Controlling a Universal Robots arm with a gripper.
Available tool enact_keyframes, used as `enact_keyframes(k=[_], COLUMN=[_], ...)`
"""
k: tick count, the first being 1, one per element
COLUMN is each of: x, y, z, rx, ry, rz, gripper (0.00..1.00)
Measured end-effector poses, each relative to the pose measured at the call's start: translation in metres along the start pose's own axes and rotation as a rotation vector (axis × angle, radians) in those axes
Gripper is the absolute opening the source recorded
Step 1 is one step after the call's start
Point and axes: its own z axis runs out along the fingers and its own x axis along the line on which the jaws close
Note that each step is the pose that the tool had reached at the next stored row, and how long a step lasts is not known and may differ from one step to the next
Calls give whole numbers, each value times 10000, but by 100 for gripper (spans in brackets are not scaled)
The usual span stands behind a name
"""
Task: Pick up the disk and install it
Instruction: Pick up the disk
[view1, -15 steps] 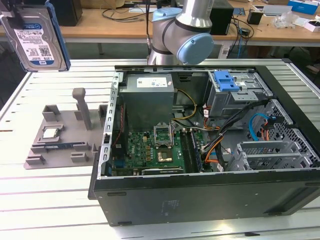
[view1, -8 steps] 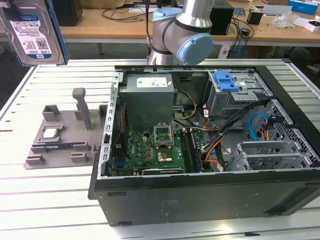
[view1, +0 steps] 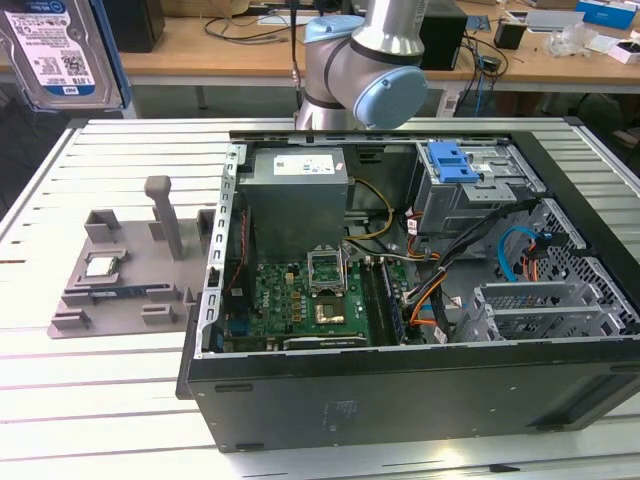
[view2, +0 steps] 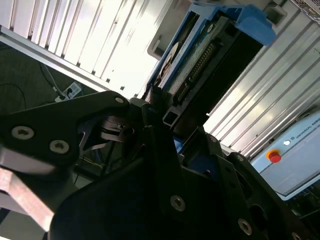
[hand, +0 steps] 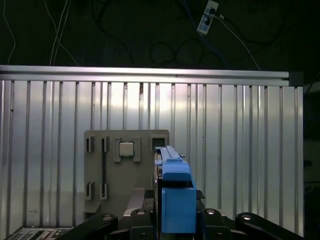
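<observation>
Looking from big to small, the ribbed metal table (view1: 100, 400) came first. It carried the open computer case (view1: 400, 400) on the exterior view's right side. The robot arm (view1: 380, 70) stood at the far edge, behind the case. A flat grey tray (view1: 110, 300) lay on the table on the exterior view's left, just beside the case.

The disk (view1: 55, 50) was not on the table. It hung high up at the exterior view's far left, over the tray side. The tool (view2: 155, 115) was clamped on it, with one end of the disk squeezed between its black parts. In the first wrist view the disk (hand: 175, 200) showed its thin blue edge, and its long way ran straight out from the tool, down toward the table. The tray (hand: 125, 180) sat below it there.

Inside the case, at the far right, was a grey cage (view1: 470, 200) with a blue latch (view1: 450, 160) on top. The cage lay well apart from the disk, off to the exterior view's right. I judged that the picking up was done and the putting in was not.

A small square chip (view1: 102, 266) sat in the tray, and it showed in the first wrist view too (hand: 126, 149).

The disk had a white-and-blue label with dark print and bar stripes. I leave those words unread. A box with a red button (view2: 273, 156) in the second wrist view also bore some writing.
</observation>
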Motion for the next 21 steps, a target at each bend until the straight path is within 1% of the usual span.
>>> enact_keyframes(k=[5,6,9,11,14,16,17,19,20,21], x=[-3,-4,-6,-7,-8,-9,-10,-11,-11,-12], y=[5,7,10,11,14,17,19,20,22,23], z=[-107,-142,-211,-246,-317,-370,-408,-445,-480,-499], rx=[1,0,1,0,1,1,1,1,0,1], ry=[0,-1,-1,-1,-1,-1,-1,-1,0,-1], rz=[0,1,0,0,0,0,1,0,0,0], gripper=[37,37,37,37,37,37,37,37,37,37])
